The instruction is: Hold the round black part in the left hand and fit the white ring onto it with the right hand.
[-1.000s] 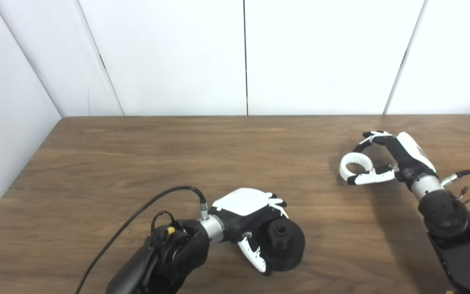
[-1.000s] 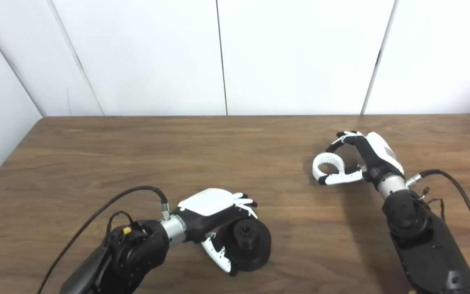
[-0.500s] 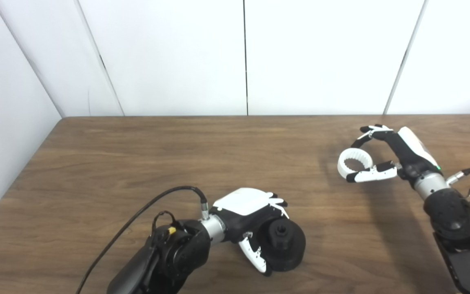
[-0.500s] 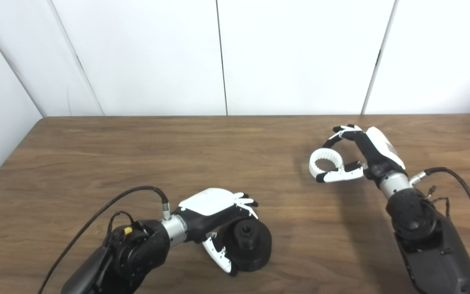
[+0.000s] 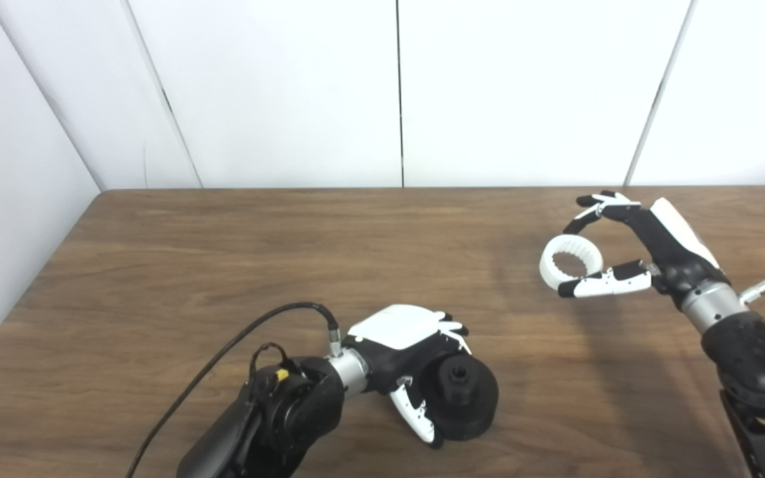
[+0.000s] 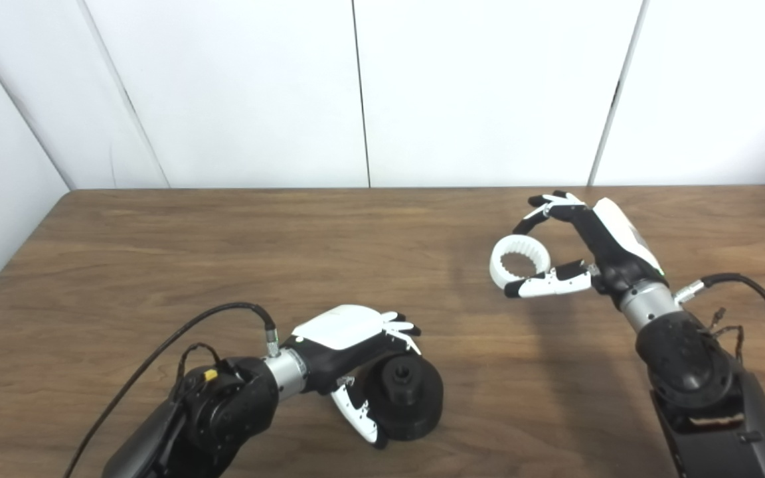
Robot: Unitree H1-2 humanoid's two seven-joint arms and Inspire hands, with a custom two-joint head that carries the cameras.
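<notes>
The round black part [image 5: 461,397] rests on the table near the front, with a raised hub in its middle. My left hand [image 5: 409,355] is shut on it, fingers over its top edge and thumb on its near side. My right hand [image 5: 628,252] is at the right, shut on the white toothed ring [image 5: 570,263], holding it between fingertips and thumb above the table. The ring is well to the right of the black part and apart from it. Both also show in the right eye view: the black part [image 6: 404,397] and the ring [image 6: 519,260].
The brown wooden table [image 5: 289,252] runs to a white panelled wall [image 5: 396,93] at the back and on the left. A black cable [image 5: 223,352] loops from my left wrist over the table.
My right hand has lifted the white ring off the table and carried it a little up and to the left. My left hand and the black part have stayed put.
</notes>
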